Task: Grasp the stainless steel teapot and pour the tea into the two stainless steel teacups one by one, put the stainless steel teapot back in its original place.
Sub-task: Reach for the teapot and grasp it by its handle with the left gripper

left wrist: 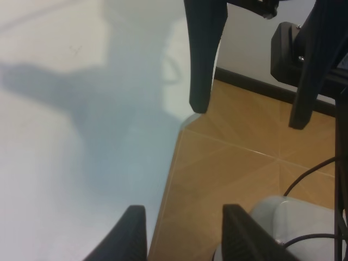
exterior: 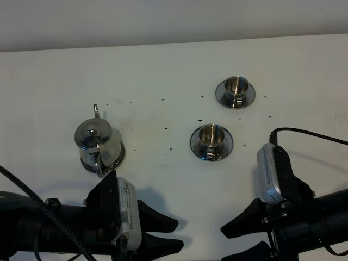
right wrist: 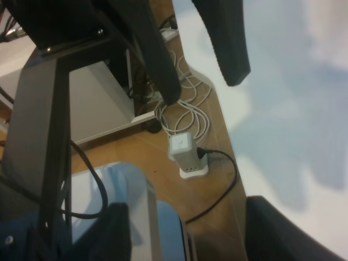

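Firstly, tabletop [exterior: 163,65]: white and broad. It carries every steel item in the exterior high view. The wrist views show only bare stretches and an edge of it.

Left gripper [exterior: 178,234]: black, jaws spread with nothing between them, at the near edge and apart from the pot. Its wrist view [left wrist: 185,234] looks past the tabletop edge to a tan floor [left wrist: 244,163], which the high view lacks.

Right gripper [exterior: 231,243]: likewise spread and empty, facing the left one. Its wrist view [right wrist: 196,234] alone shows a white charger block [right wrist: 186,155] with cables on the floor.

Stainless steel teapot [exterior: 97,138]: upright and lidded, at the left of the tabletop on its wide saucer [exterior: 120,154]. The spout points to the far side and the loop handle toward the left gripper. It is seen only from above.

Nearer teacup [exterior: 211,136] and farther teacup [exterior: 235,86]: right of centre and well apart from the pot, each upright on a cup saucer [exterior: 194,145].

Dark specks [exterior: 163,99]: scattered between pot and cups.
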Tool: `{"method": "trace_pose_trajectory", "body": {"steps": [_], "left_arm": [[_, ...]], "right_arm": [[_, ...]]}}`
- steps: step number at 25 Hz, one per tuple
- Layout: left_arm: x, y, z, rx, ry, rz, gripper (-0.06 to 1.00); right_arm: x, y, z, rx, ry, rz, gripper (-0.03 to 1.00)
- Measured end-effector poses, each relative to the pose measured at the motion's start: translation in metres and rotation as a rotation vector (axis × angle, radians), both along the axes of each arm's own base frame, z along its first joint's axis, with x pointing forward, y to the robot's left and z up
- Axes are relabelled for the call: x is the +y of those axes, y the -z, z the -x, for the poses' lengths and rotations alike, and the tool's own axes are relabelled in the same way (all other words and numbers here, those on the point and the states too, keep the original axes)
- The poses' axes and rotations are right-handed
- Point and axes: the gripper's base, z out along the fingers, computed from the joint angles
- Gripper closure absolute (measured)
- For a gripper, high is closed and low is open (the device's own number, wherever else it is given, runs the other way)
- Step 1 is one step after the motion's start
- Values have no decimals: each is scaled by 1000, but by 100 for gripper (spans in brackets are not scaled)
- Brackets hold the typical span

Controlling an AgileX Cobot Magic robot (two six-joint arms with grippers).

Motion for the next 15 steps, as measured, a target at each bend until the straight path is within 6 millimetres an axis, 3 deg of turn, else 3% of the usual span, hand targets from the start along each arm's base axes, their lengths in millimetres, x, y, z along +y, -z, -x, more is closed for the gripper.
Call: {"method": "trace_pose_trajectory", "body": {"steps": [15], "left_arm": [[0,-2,-1,-8,-2,2,58]], "right_arm": [[-1,2,-3,-5,31,27,51]]}}
